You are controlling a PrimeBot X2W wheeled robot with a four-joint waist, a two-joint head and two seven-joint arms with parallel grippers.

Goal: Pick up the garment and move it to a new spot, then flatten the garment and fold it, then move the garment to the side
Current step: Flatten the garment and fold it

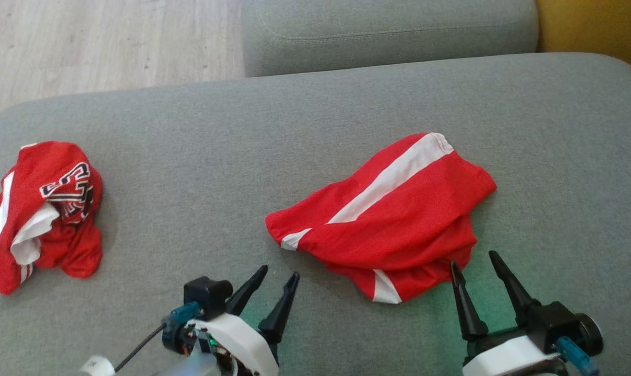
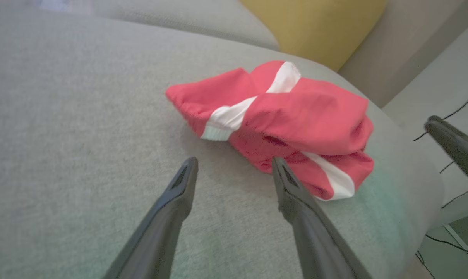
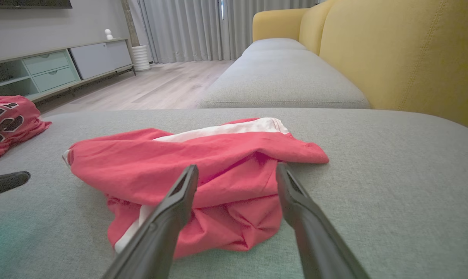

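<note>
Grey sofa cushion (image 1: 190, 156): red garment (image 1: 399, 209) lies bunched, unfolded.
My left gripper (image 1: 281, 270) and right gripper (image 1: 473, 258) both gape, empty; flattening, folding, side move left, perhaps relocation too.

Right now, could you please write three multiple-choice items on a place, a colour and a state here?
1. Where is the crumpled jersey? A) left end of the grey cushion B) floor C) shelf
2. The stripe on the red shorts is: A) black B) white C) yellow
3. Both pairs of jaws are: A) shut on cloth B) hidden C) open, empty
Answers: A, it sits far left in the head view; B, a white band crosses the red; C, each pair stands spread, gripping nothing.
</note>
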